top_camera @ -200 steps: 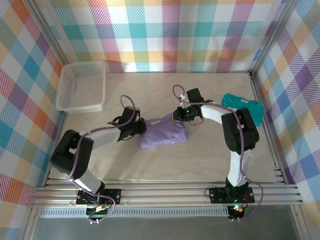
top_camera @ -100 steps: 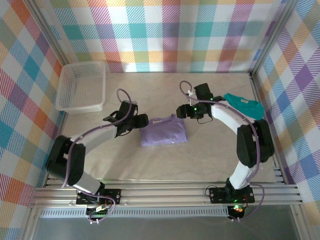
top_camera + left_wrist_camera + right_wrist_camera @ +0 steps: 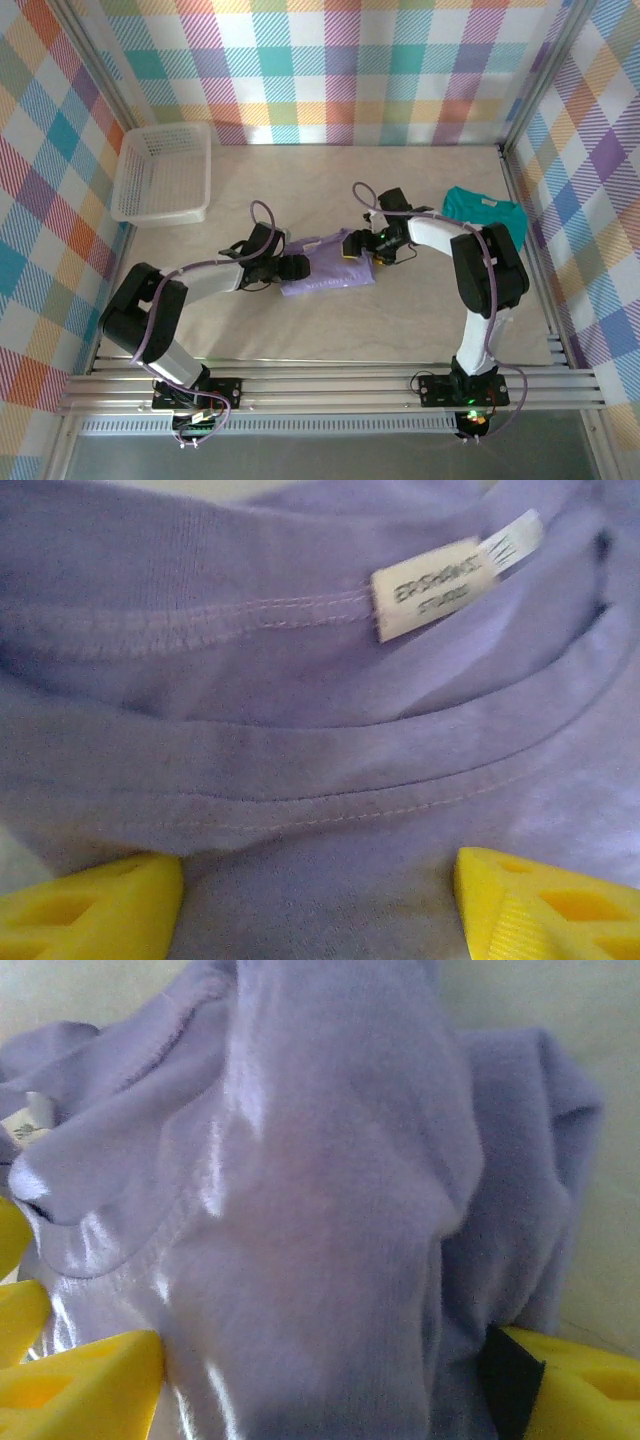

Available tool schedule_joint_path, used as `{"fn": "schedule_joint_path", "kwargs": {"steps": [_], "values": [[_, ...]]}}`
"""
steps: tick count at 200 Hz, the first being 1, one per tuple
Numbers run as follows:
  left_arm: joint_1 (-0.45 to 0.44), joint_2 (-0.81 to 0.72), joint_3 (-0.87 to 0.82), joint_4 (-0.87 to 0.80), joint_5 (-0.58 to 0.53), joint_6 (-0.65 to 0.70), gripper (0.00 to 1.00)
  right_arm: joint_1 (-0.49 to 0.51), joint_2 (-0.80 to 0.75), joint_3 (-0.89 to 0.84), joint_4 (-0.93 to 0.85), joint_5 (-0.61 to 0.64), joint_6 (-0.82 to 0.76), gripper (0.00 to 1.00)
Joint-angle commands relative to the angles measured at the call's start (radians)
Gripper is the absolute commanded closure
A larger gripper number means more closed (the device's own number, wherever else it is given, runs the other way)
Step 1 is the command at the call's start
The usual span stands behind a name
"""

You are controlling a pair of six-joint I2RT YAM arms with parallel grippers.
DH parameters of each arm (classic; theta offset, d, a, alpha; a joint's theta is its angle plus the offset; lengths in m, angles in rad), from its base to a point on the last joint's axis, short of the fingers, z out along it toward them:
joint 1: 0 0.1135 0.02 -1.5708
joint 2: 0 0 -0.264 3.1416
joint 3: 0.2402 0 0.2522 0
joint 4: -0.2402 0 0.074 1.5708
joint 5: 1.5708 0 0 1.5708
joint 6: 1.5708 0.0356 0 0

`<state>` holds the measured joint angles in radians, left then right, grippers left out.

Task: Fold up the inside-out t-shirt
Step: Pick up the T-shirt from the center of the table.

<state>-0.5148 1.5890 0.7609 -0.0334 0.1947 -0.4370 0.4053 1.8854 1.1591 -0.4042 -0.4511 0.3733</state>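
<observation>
The inside-out t-shirt lies as a folded lavender bundle in the middle of the table. My left gripper is at its left edge and is open. In the left wrist view its yellow fingers stand wide apart with the collar seam and the white label just ahead. My right gripper is at the bundle's upper right corner and is also open. In the right wrist view a thick hump of the t-shirt bulges between its spread fingers.
A white basket sits at the back left of the table. A teal-green t-shirt lies at the right side, just behind the right arm. Plaid walls close off the left, right and back of the table.
Both grippers opened and let go of the shirt. They drew back a little and have now come in low onto the bundle's left edge and upper right corner.
</observation>
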Motion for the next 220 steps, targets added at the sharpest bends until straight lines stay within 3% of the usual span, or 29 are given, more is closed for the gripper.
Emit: {"fn": "schedule_joint_path", "kwargs": {"steps": [1, 34, 70, 99, 188, 220], "values": [[-0.001, 0.038, -0.049, 0.061, 0.035, -0.033, 0.29, 0.037, 0.036, -0.018, 0.054, -0.051, 0.052, 0.19], [-0.001, 0.048, -0.072, 0.089, 0.041, -0.046, 0.29, 0.056, 0.057, -0.014, 0.102, -0.079, 0.082, 0.29], [-0.001, 0.024, -0.065, 0.069, 0.027, -0.042, 0.29, 0.055, 0.061, -0.013, 0.147, -0.101, 0.086, 0.54], [0.004, -0.029, -0.036, -0.005, -0.026, -0.016, 0.29, 0.033, 0.032, 0.012, 0.085, -0.049, 0.023, 0.73], [0.041, -0.218, 0.064, -0.234, -0.181, 0.065, 0.27, -0.041, -0.070, 0.114, -0.175, 0.144, -0.194, 0.96], [0.043, -0.303, 0.090, -0.327, -0.229, 0.062, 0.27, -0.097, -0.106, 0.242, -0.331, 0.317, -0.353, 1.00]]}}
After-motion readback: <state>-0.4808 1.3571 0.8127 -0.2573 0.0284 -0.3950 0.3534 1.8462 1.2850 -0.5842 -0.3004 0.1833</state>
